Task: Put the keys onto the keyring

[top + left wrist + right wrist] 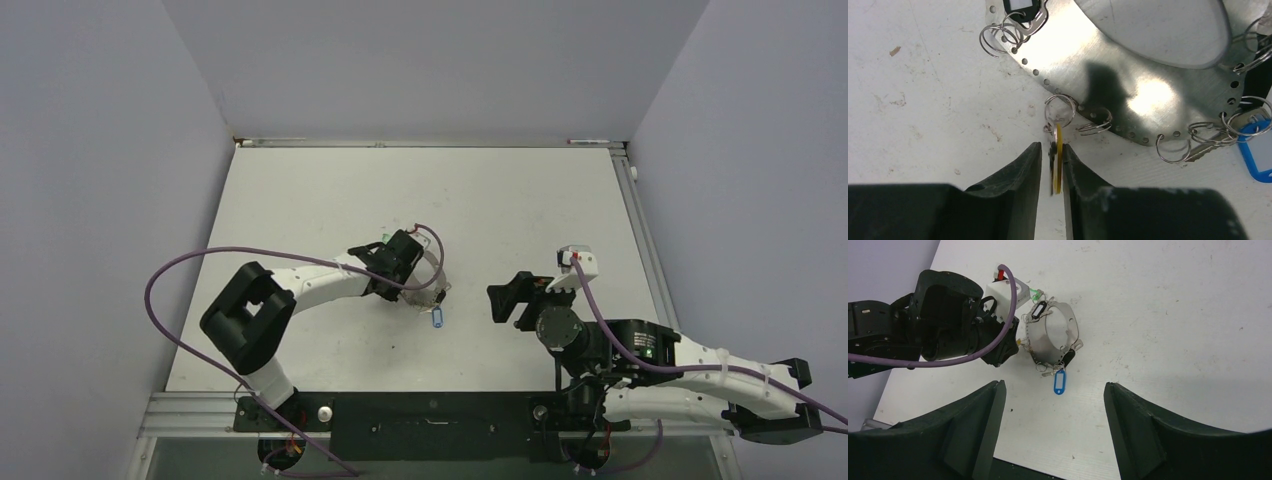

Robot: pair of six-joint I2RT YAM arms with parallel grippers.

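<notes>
The keyring (1128,65) is a wide silvery metal band with holes along its rim, lying on the table (520,200). Small split rings hang from it with a black tag (1020,7) and a blue tag (1257,152). My left gripper (1051,150) is opening around a yellow key tag (1059,160), edge-on, with its split ring (1060,107) at the band's rim. In the top view the left gripper (400,262) is at the keyring's (432,270) left side. My right gripper (505,300) is open and empty to the right, apart from it.
In the right wrist view (1054,384) the left arm's wrist (948,325) and its purple cable (998,335) lie left of the keyring (1034,340). A green tag (1035,291) shows at its far side. Grey walls enclose the table; a black rail (430,420) runs along the near edge.
</notes>
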